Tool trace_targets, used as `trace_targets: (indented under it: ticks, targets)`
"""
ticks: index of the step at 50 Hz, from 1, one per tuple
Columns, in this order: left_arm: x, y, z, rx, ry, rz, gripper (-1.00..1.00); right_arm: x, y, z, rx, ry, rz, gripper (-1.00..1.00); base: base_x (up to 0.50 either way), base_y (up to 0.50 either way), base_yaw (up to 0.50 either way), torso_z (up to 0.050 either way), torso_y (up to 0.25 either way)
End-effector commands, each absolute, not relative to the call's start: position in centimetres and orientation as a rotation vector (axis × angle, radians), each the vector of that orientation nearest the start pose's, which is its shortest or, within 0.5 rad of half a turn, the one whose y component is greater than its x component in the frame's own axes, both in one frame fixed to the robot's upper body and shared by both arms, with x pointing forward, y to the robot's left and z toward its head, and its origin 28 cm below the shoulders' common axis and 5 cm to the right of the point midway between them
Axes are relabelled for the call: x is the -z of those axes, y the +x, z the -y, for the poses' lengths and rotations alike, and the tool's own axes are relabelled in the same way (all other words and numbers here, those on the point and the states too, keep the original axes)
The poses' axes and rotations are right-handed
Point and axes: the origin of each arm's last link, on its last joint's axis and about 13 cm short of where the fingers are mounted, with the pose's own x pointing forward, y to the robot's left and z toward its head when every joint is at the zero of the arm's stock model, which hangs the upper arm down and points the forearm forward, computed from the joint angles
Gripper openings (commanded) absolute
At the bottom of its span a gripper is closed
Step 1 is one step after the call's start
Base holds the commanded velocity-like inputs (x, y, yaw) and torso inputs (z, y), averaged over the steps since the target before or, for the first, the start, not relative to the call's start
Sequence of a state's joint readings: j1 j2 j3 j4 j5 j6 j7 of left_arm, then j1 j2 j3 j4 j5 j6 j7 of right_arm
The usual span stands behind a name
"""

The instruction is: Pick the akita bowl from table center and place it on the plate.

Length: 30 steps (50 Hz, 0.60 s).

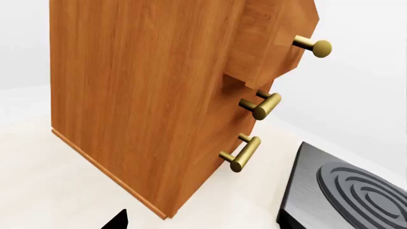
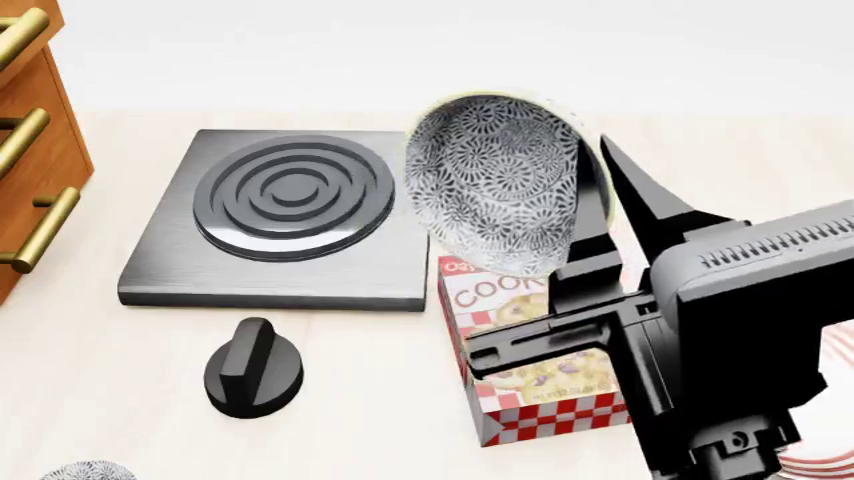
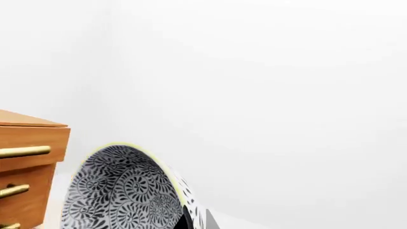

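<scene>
1. the right gripper (image 2: 594, 215), black and angular, is raised above the table with its jaws clenched on the rim of the small deep akita bowl (image 2: 505, 185), white with a dense grey-black floral pattern inside and out.
2. the bowl is held tilted on its side, its opening facing the head camera, well above the pale cream table (image 2: 107, 350); in the head view it overlaps the right edge of the square dark grey hob plate with concentric rings (image 2: 287, 215) and the top of the red-and-white checked cookie box (image 2: 547, 370).
3. in the right wrist view the same bowl (image 3: 124, 195) shows its patterned inside and a pale yellowish rim against a white wall.
4. the wide white plate with red rings (image 2: 834, 400) shows only as a sliver at the right edge of the head view, mostly hidden behind the right arm.
5. a black round knob (image 2: 254, 375) lies on the table in front of the hob plate.
6. a second speckled bowl (image 2: 87, 470) peeks in at the bottom left corner of the head view.
7. a brown wooden drawer cabinet with brass handles (image 1: 152, 95) stands left of the hob plate.
8. the left gripper (image 1: 117, 220) appears only as two dark fingertips, wide apart, in its wrist view; its jaws are released.
</scene>
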<state>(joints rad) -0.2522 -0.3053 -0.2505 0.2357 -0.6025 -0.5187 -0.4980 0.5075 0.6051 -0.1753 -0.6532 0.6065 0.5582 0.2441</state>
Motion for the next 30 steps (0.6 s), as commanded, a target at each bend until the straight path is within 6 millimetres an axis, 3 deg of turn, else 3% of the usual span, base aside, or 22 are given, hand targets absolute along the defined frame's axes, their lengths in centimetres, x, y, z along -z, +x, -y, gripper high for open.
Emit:
trace_targets:
  ticks: [1, 14, 30]
  targets:
    - [-10.7, 24.7, -29.8, -0.495, -0.335, 0.005, 1.0, -24.0, 24.2, 15.9, 0.017, -0.13, 0.408, -1.0, 0.0, 0.0, 0.0, 0.0, 0.0]
    - [-10.7, 24.7, -29.8, -0.498, -0.338, 0.004, 1.0, -25.5, 24.7, 18.2, 0.155, 0.091, 0.331, -1.0, 0.0, 0.0, 0.0, 0.0, 0.001]
    - [-10.6, 24.7, -29.7, -0.495, -0.337, 0.001, 1.0, -23.9, 26.5, 20.4, 0.105, 0.361, 0.03, -1.0, 0.0, 0.0, 0.0, 0.0, 0.0]
